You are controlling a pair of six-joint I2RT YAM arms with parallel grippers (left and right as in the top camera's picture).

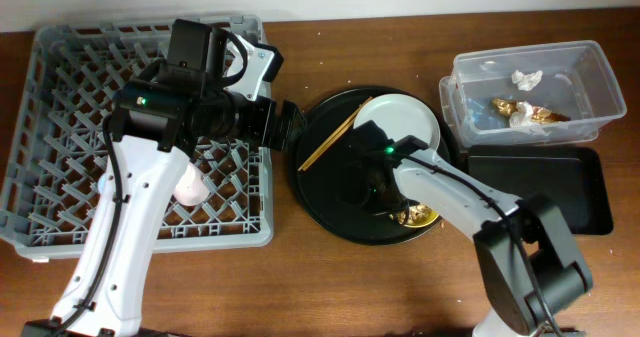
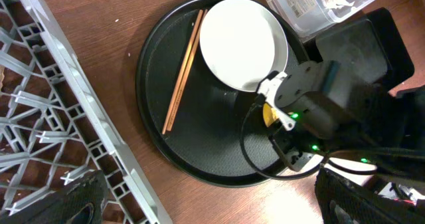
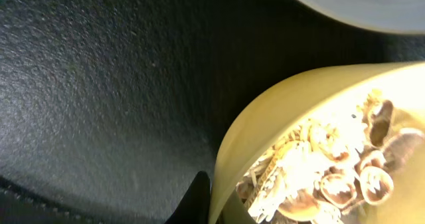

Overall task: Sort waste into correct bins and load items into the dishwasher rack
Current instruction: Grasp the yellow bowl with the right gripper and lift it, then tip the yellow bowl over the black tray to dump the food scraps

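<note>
My right gripper (image 1: 398, 205) is shut on the rim of the yellow bowl (image 3: 279, 117), which holds beige-brown food scraps (image 3: 332, 171) and sits on the round black tray (image 1: 330, 207). The pale grey bowl (image 1: 400, 122) and the wooden chopsticks (image 1: 335, 132) lie on the same tray. My left gripper (image 2: 212, 211) is open and empty over the right edge of the grey dishwasher rack (image 1: 60, 97). A pink cup (image 1: 190, 187) lies in the rack. The clear tub (image 1: 590, 77) holds a white tissue (image 1: 525, 77) and a gold-brown wrapper (image 1: 530, 112). The blue cup is partly in view in the rack, beside my left arm.
The shallow black rectangular tray (image 1: 540, 187) lies in front of the clear tub at the right. My right arm (image 2: 319, 111) reaches across the round tray beside the grey bowl (image 2: 242, 44). Bare wooden table shows in front of the round tray.
</note>
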